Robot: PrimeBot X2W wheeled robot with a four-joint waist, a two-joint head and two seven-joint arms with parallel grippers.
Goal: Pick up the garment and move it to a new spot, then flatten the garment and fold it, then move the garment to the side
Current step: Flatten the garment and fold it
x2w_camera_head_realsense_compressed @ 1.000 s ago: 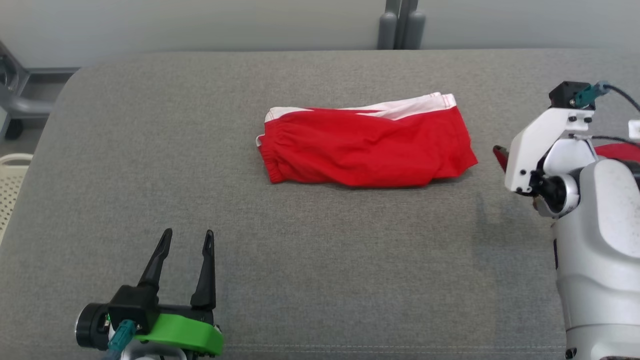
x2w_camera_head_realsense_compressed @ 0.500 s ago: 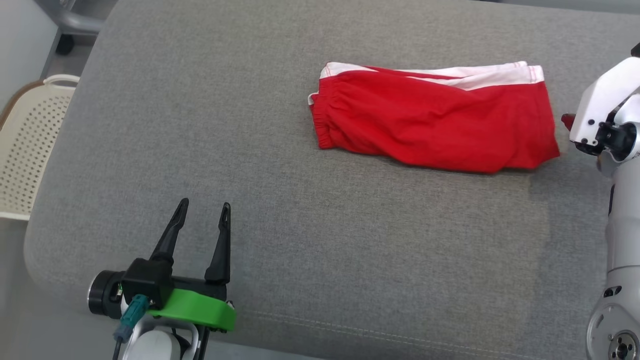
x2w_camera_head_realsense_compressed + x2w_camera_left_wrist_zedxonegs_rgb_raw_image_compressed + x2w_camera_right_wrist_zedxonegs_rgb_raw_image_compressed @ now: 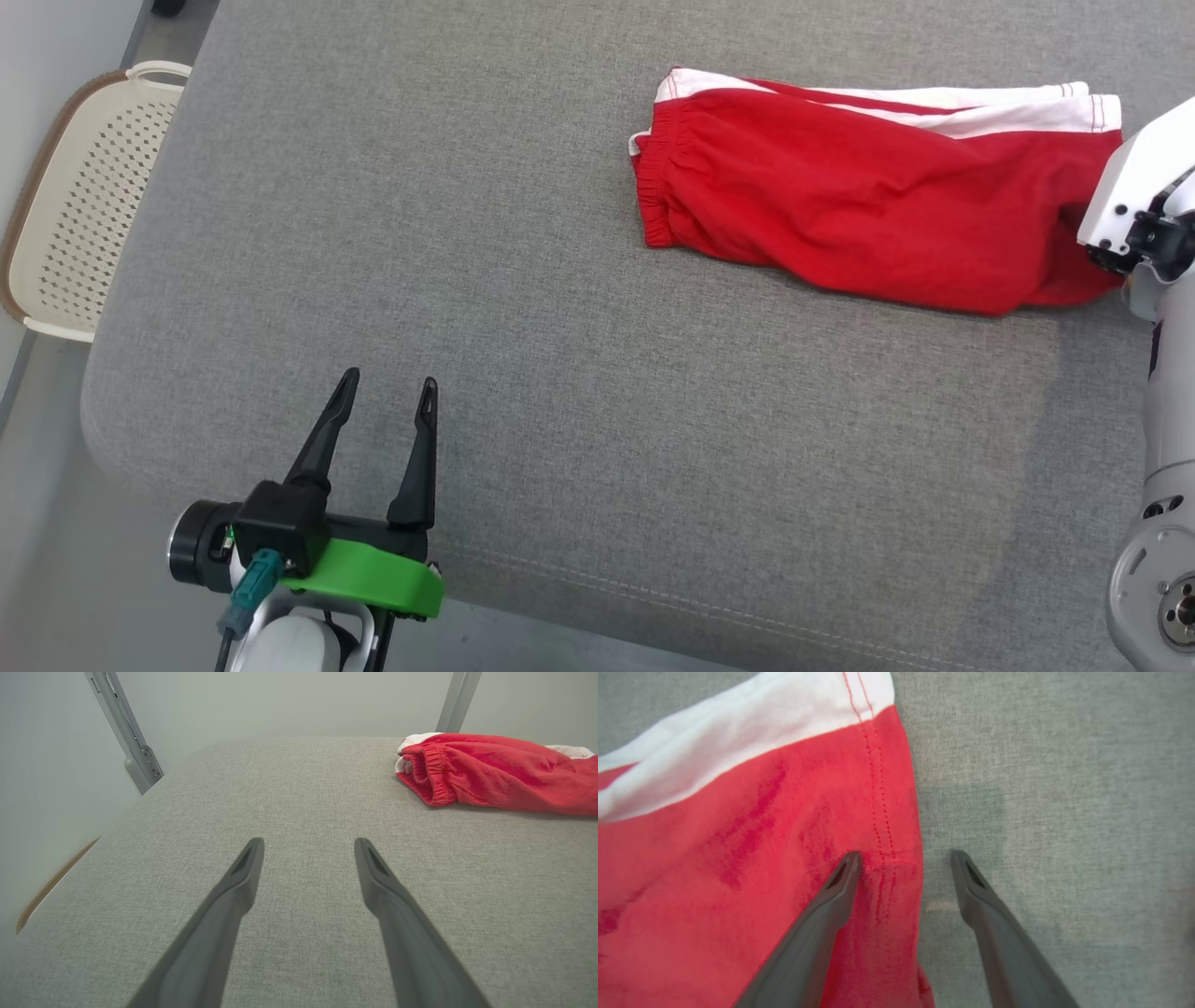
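My right tool had come over the right hem of the red garment, far right on the surface, fingers apart astride it, likely to grasp; left tool gaped, idle.

Left gripper and right gripper, jaws apart

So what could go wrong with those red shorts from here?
The open right gripper straddles just the shorts' hem, so it might pinch one layer and the fold could fall open. The left gripper sits far away, open, so a one-handed lift may let them droop.
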